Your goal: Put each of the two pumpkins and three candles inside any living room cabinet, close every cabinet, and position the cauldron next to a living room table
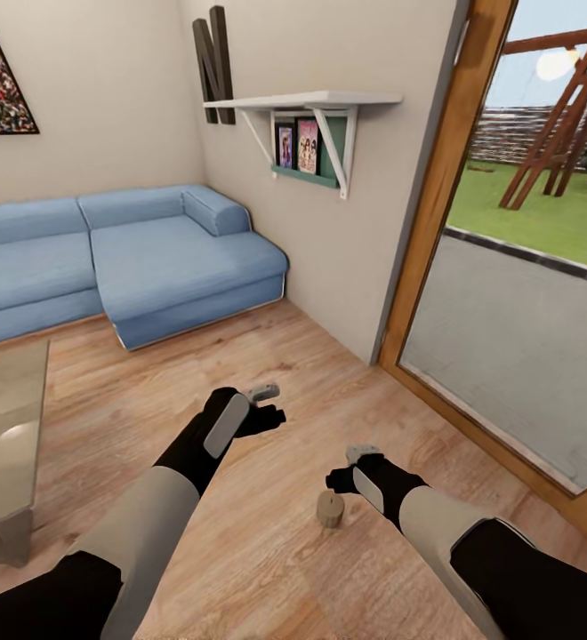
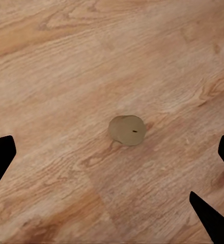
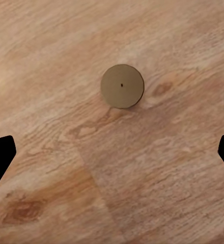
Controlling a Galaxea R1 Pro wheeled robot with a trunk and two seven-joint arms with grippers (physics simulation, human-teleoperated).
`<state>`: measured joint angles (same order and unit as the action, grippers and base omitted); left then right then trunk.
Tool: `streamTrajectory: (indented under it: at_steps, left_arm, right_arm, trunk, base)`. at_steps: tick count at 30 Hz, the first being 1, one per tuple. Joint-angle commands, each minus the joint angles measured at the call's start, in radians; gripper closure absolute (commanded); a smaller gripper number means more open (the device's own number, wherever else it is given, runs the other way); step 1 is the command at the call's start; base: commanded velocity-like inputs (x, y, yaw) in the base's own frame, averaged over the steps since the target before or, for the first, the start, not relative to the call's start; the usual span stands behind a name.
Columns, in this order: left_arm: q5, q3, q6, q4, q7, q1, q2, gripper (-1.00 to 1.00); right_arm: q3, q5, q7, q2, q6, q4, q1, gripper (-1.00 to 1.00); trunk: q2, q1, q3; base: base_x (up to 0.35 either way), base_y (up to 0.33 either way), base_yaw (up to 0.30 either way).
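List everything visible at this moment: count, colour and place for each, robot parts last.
candle: one, tan, upright on the floor by the right gripper
floor: light wood planks
table: one, glossy grey-beige, at the left edge
sofa: one, blue, in the far corner
shelf: one, white, on the wall, pictures beneath it
letter N: one, dark, on the wall above the shelf
glass door: wood-framed, at the right, lawn outside
left gripper: open, above the floor, the candle in view between its fingers
right gripper: open, over the candle
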<state>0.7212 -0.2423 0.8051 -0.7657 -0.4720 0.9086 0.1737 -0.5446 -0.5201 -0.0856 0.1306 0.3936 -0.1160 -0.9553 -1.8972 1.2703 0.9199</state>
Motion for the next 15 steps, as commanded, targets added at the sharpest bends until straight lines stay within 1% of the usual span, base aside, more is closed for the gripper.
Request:
streamTrajectory:
  at_steps: [1,2,6,8,10,12,15]
  left_arm:
    - [0.011,-0.002,0.007,-0.001,-0.010,0.001,0.000,-1.00]
    - [0.011,-0.002,0.023,-0.002,-0.010,0.001,0.000,-1.00]
    - [0.011,-0.002,0.028,-0.005,-0.010,0.001,0.000,-1.00]
    - [0.011,-0.009,0.029,-0.005,-0.011,0.001,0.001,-1.00]
    - [0.011,-0.031,0.028,-0.004,-0.012,0.001,0.001,-1.00]
    - [0.012,-0.072,0.026,-0.004,-0.012,0.001,0.001,-1.00]
    - [0.012,-0.094,0.023,-0.002,-0.013,0.001,0.001,-1.00]
  right_arm:
    - [-0.008,-0.010,-0.006,0.000,0.005,-0.002,0.000,-1.00]
    - [-0.008,-0.010,-0.006,0.000,0.005,-0.002,0.000,-1.00]
    - [-0.008,-0.009,-0.006,0.000,0.006,-0.002,0.000,-1.00]
    - [-0.008,-0.009,-0.006,0.001,0.007,-0.002,0.000,-1.00]
    - [-0.008,-0.009,-0.006,0.001,0.008,-0.002,0.000,-1.00]
    - [-0.008,-0.009,-0.006,0.001,0.008,-0.002,0.000,-1.00]
    - [-0.008,-0.009,-0.006,0.001,0.008,-0.002,0.000,-1.00]
  trunk:
    - [-0.008,0.004,0.006]
    - [-0.015,0.008,0.011]
    - [-0.015,0.008,0.017]
    - [-0.015,0.008,0.020]
    - [-0.015,0.008,0.024]
    - [-0.015,0.008,0.027]
    - [-0.015,0.008,0.032]
  base:
    - [0.000,0.000,0.000]
    - [0.000,0.000,0.000]
    - [0.000,0.000,0.000]
    - [0.000,0.000,0.000]
    - [0.000,0.000,0.000]
    - [0.000,0.000,0.000]
    - [0.000,0.000,0.000]
